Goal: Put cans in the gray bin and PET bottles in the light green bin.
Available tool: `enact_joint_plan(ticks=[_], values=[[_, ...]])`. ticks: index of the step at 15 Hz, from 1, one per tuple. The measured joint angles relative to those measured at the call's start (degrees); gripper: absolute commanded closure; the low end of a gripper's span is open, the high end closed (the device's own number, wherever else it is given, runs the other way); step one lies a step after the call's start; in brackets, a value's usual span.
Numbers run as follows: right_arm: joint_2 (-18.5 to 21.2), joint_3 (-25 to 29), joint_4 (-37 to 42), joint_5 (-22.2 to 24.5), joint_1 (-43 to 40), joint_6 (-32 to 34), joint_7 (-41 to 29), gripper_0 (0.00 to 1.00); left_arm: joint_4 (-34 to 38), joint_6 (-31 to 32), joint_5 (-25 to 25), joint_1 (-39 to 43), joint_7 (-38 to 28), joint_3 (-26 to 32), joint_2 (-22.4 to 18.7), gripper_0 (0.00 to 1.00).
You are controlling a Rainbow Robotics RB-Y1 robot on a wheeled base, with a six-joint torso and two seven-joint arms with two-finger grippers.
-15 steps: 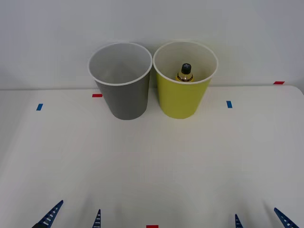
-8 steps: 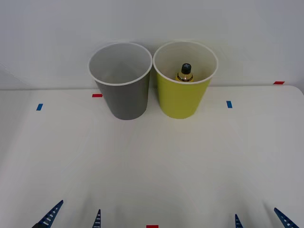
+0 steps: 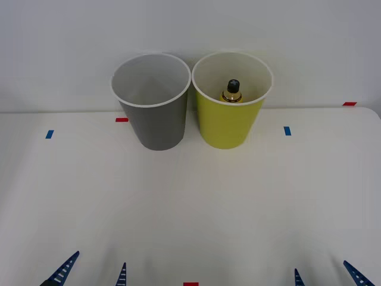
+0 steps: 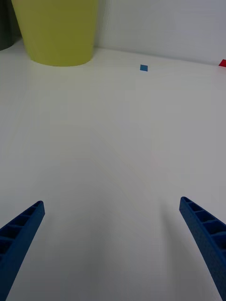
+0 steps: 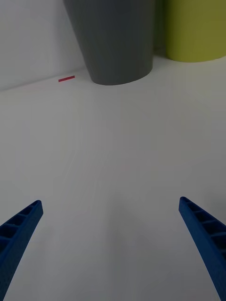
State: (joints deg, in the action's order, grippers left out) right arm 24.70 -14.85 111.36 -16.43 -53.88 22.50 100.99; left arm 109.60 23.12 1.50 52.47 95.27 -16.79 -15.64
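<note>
The gray bin (image 3: 152, 101) and the light green bin (image 3: 232, 98) stand side by side at the back of the white table. A small PET bottle (image 3: 232, 91) with a black cap stands upright inside the light green bin; just its neck and cap show above the rim. My left gripper (image 3: 95, 275) rests open at the front left edge, far from the bins, nothing between its blue fingers. Over at the front right, my right gripper (image 3: 326, 276) is open too and holds nothing. The wrist views show the gray bin (image 5: 115, 42) and the light green bin (image 4: 56, 30) ahead.
Small tape marks dot the table: blue ones (image 3: 49, 134) (image 3: 287, 130), red ones (image 3: 121, 120) (image 3: 349, 103) (image 3: 190, 284). A white wall rises right behind the bins.
</note>
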Motion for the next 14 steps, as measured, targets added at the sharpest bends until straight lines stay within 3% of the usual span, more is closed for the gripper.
enact_joint_plan(ticks=[14], values=[[0.0,0.0,0.0,0.0,0.0,0.0,0.0,0.00,0.0,0.0,0.0,0.0,0.0,0.0,0.0,0.00]])
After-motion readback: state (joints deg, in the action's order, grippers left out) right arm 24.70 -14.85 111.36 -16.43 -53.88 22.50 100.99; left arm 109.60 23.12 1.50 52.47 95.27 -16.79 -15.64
